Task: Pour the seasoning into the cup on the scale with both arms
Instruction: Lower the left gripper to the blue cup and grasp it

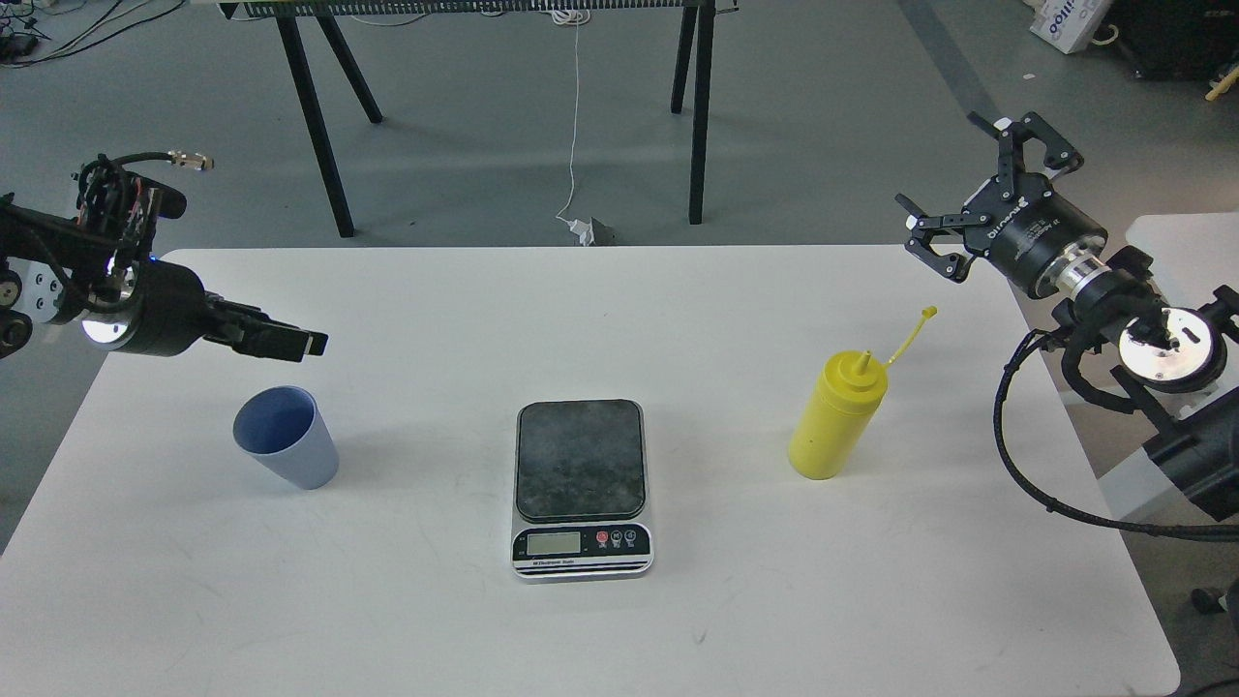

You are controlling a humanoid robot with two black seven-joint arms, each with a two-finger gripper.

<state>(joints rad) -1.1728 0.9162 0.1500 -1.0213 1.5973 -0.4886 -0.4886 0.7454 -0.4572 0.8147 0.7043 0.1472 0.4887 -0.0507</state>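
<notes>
1. Cup stands upright on worktop, left side, just below & slightly right of left pincer; not touching it.
2. Left pincer: seen side-on, dark, can't tell for sure if fingers are apart or together; holds nothing, hangs over worktop edge area above cup.
3. Scale sits mid-worktop betw. cup & bottle, platform bare, display facing the viewer.
4. Yellow bottle stands upright on right side, nozzle up, small cap out on its tether to upper right. Well apart from scale.
5. Right pincer is up & to the right of bottle, beyond worktop's back-right corner, clear of bottle & cap.
6. Right pincer fingers spread wide apart, nothing betw. them, touching nothing.
7. Cup & bottle both off the scale, one each side.
</notes>
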